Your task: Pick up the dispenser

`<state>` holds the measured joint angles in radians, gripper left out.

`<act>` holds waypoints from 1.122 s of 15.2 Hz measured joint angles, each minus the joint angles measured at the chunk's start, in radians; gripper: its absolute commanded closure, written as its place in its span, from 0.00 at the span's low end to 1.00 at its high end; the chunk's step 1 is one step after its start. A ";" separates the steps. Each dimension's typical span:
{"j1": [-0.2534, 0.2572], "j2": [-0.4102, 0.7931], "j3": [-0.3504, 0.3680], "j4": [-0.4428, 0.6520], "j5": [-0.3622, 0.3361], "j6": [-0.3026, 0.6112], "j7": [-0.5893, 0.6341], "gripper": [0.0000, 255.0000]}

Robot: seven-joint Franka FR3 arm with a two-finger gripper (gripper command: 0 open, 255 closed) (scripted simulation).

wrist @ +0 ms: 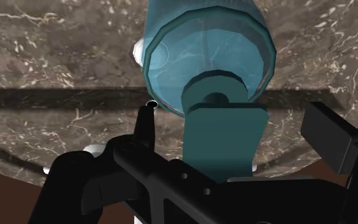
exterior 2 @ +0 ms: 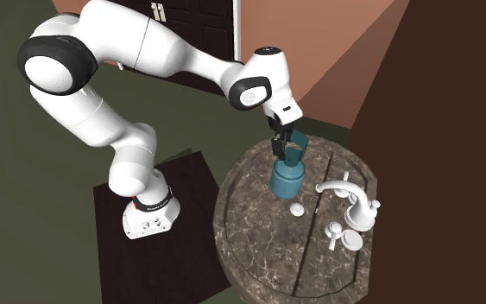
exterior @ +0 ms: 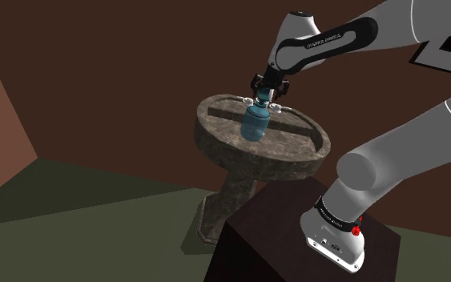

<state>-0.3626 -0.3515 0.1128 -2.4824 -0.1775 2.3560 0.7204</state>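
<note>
A teal dispenser (exterior: 255, 123) (exterior 2: 287, 178) with a pump head stands in the basin of a round marbled stone pedestal sink (exterior: 295, 157) (exterior 2: 232, 226), close to the rim nearest the arm. My black gripper (exterior: 265, 96) (exterior 2: 285, 148) comes down over its top. Along the hand, the pump head and bottle (wrist: 209, 57) lie between the fingers of the gripper (wrist: 234, 124). The fingers stand apart, with a gap showing on each side of the pump head, so the gripper is open around it.
A white faucet (exterior 2: 358, 212) with two cross handles rises at the sink's far side, and a small white drain plug (exterior 2: 296, 209) sits beside the dispenser. The dark stand (exterior: 295, 240) is right next to the sink. Brown walls close in behind.
</note>
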 measured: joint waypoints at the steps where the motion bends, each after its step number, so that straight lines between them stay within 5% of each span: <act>1: -0.001 0.006 0.000 -0.006 -0.003 0.012 0.002 0.00; 2: -0.002 0.007 0.001 -0.009 -0.003 0.016 0.004 1.00; 17: 0.003 -0.015 -0.002 0.021 0.007 -0.035 -0.009 1.00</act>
<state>-0.3596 -0.3668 0.1108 -2.4619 -0.1703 2.3206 0.7119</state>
